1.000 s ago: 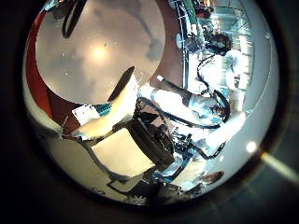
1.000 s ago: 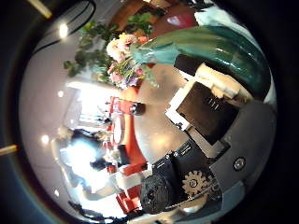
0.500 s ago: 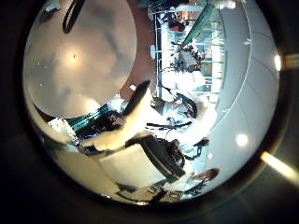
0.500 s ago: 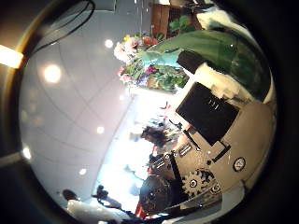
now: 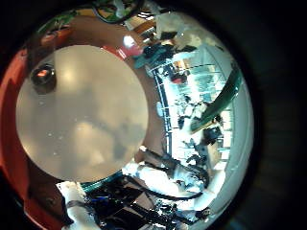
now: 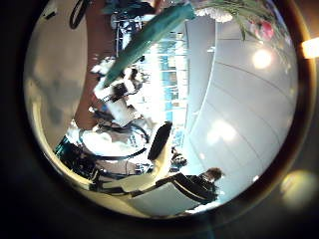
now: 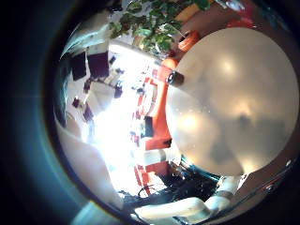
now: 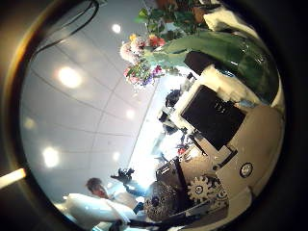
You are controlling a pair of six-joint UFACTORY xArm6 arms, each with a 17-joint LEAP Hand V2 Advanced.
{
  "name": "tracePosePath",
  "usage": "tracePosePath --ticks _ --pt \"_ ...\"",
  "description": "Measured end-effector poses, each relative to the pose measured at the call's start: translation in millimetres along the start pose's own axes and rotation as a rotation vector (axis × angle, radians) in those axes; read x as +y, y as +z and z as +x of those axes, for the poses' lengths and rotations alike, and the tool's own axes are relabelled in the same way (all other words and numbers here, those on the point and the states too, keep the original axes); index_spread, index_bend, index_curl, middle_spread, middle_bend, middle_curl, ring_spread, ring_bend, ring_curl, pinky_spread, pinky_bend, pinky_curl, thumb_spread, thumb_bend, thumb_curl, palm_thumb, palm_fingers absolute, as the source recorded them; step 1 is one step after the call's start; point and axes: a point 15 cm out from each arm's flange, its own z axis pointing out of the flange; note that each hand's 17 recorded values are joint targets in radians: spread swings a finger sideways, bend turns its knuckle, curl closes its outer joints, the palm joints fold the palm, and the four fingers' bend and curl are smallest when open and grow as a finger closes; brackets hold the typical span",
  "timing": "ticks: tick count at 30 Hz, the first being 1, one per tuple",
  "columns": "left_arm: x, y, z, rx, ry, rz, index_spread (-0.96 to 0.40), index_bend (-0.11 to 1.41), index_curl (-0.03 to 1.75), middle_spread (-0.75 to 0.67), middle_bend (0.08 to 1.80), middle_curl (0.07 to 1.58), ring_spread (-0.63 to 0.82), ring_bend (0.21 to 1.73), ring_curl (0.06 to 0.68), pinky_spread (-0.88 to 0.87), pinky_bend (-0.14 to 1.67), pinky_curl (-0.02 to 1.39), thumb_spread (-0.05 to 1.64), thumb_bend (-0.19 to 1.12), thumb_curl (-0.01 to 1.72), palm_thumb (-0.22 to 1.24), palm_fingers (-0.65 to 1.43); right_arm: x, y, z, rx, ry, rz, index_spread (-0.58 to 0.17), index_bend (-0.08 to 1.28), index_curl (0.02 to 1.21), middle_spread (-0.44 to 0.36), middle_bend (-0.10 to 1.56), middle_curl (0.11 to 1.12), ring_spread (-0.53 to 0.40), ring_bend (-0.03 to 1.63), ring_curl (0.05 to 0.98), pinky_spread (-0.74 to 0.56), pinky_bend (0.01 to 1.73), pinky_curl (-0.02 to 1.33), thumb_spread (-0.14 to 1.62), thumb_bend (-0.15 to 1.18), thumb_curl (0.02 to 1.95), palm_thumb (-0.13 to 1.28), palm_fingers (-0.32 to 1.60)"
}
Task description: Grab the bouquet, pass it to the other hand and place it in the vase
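A round pale table top (image 5: pixel 82 125) is seen on a red-brown floor (image 5: pixel 21 192). Bright windows (image 7: pixel 117 127) are shown beyond. Round ceiling lights (image 8: pixel 69 76) are lit overhead.

Ceiling lamps (image 8: pixel 69 77) flaring above right hand (image 8: pixel 217 115); window glare beside table (image 7: pixel 234 103); edges bent, dark.

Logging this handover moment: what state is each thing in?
bouquet: lifted off the table, green wrap held in the right hand.
right hand: shut on bouquet.
left hand: holds nothing; whether its fingers are open is unclear.
round table: dark vase on top, near the edge.
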Motion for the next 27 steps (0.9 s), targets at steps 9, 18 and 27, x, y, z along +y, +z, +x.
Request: tracePosePath --ticks 9,18,27 --pt "-6.3 3.7 21.3 0.131 0.054 -0.003 0.18 0.15 0.31 0.33 0.29 0.39 0.45 0.67 0.153 0.39 0.35 0.35 0.95 -0.02 0.33 0.24 0.18 11.7 47.4 -2.0 -0.043 0.01 -0.131 -0.211 1.23 0.87 -0.129 1.39 0.8 -0.19 1.46 0.712 -0.18 1.3 0.79 0.87 0.0 1.19 1.11 1.13" --pt "-19.6 15.5 29.8 0.223 0.043 0.0 -0.03 0.2 0.37 -0.06 0.73 0.57 -0.08 0.91 0.202 -0.03 0.56 0.39 0.99 0.03 0.37 0.5 1.05 5.7 66.6 11.3 -0.005 0.016 -0.146 -0.21 1.23 0.86 -0.129 1.39 0.79 -0.192 1.46 0.715 -0.19 1.28 0.84 0.87 0.0 1.23 1.11 1.13" --pt "-27.1 24.8 27.8 0.282 0.039 0.008 -0.37 0.52 0.6 -0.35 0.98 0.82 -0.4 1.37 0.444 -0.4 1.12 0.69 0.98 0.19 0.53 0.96 1.18 7.9 70.8 33.2 0.008 0.079 -0.143 -0.213 1.23 0.86 -0.134 1.38 0.79 -0.196 1.45 0.717 -0.2 1.27 0.87 0.89 -0.06 1.19 0.95 1.1"
